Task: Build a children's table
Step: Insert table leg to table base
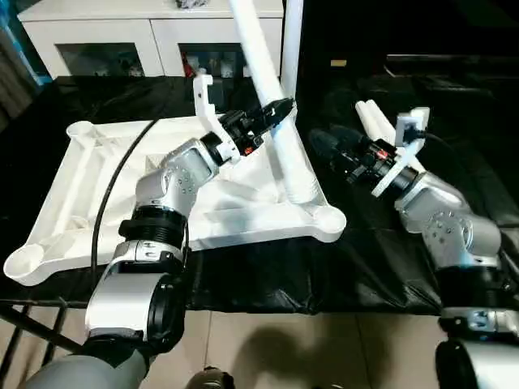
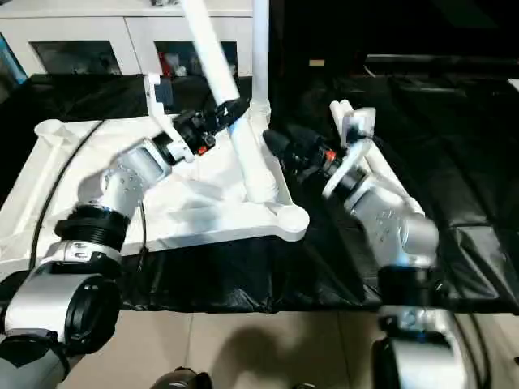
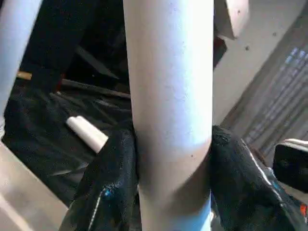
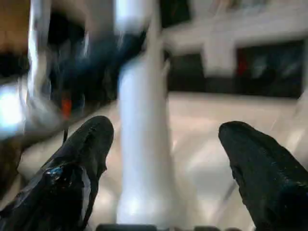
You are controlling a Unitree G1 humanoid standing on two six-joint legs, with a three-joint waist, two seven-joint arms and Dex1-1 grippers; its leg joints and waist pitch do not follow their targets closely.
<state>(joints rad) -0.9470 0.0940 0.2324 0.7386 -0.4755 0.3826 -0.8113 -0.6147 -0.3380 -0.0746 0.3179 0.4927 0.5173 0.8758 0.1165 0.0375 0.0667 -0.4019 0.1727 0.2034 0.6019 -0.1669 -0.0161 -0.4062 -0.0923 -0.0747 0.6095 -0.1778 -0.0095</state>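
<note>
The left pincer (image 1: 276, 112) clamps a leaning white leg (image 1: 276, 121) between its two black fingers (image 3: 113, 183), the leg's lower end sitting at the near right corner socket of the upturned table top (image 1: 89, 174). The right pincer (image 2: 276, 142) stands wide apart just beside that leg, holding nothing. A second leg (image 1: 292, 49) rises upright behind. Two more smooth round-ended legs (image 1: 381, 130) lie on the black-covered tabletop (image 1: 268, 284). The top's underside is ribbed plastic.

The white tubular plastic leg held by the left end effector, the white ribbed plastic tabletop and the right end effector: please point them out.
White tubular plastic leg (image 1: 285, 154), left eye view, mid shaft.
White ribbed plastic tabletop (image 1: 331, 220), left eye view, near corner socket.
Right end effector (image 1: 323, 143), left eye view, between fingertips.
</note>
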